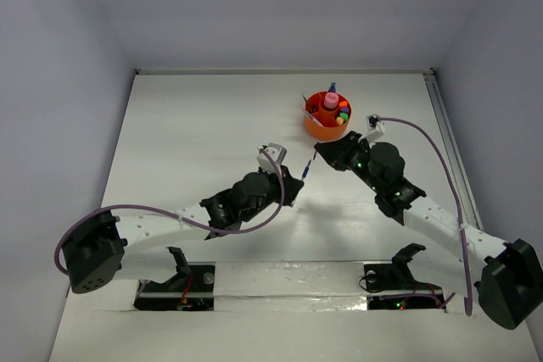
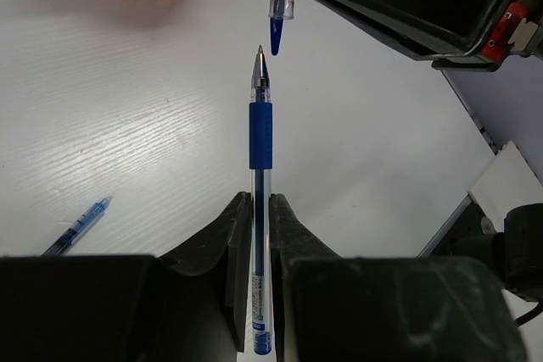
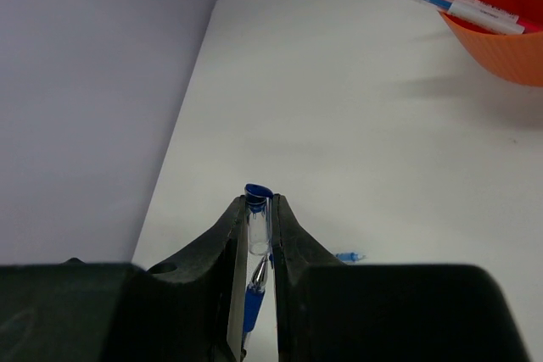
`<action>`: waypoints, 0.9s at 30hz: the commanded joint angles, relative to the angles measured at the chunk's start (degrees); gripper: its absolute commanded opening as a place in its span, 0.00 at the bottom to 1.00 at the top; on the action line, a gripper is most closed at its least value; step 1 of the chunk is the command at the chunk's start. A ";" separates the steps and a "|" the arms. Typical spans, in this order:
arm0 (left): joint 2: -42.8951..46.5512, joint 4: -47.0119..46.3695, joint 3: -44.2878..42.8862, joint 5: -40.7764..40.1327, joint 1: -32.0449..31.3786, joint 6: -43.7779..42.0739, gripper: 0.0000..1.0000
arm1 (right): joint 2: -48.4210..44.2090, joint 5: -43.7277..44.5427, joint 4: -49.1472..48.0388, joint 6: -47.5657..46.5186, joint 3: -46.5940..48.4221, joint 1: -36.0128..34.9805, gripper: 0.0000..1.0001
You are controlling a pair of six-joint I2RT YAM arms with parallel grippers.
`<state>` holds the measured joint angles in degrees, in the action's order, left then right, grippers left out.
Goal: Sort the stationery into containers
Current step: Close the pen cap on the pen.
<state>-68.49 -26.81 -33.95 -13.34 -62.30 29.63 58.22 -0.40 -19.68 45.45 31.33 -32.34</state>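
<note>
My left gripper is shut on a thin blue pen, which points forward with its bare tip out. Just ahead of that tip hangs the pen's clear blue-topped cap, and my right gripper is shut on this cap. The pen tip shows between the right fingers, just short of the cap's mouth. From above, the two grippers meet at mid table, left and right, with the pen between them. The orange tub stands just beyond, holding a pink tube and highlighters.
Red and blue pens stick out over the tub's rim. A small blue pen-like shape shows on the table left of my left gripper. Grey walls close in the white table at the back and both sides.
</note>
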 commanded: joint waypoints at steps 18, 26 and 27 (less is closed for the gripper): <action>1.25 -2.63 -0.59 0.34 -0.36 -0.01 0.00 | 1.64 -0.74 -3.61 -0.19 1.01 -0.53 0.01; 1.43 -2.64 -0.67 0.07 -0.36 -0.09 0.00 | 2.25 -1.62 -3.70 -0.45 0.92 -0.53 0.01; 1.34 -2.55 -0.67 0.07 -0.36 -0.10 0.00 | 2.34 -1.53 -3.78 -0.45 0.84 -0.53 0.01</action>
<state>-68.49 -26.81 -33.95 -13.30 -62.30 29.63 60.20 -1.93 -20.16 45.87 31.77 -32.34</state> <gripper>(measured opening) 0.068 0.182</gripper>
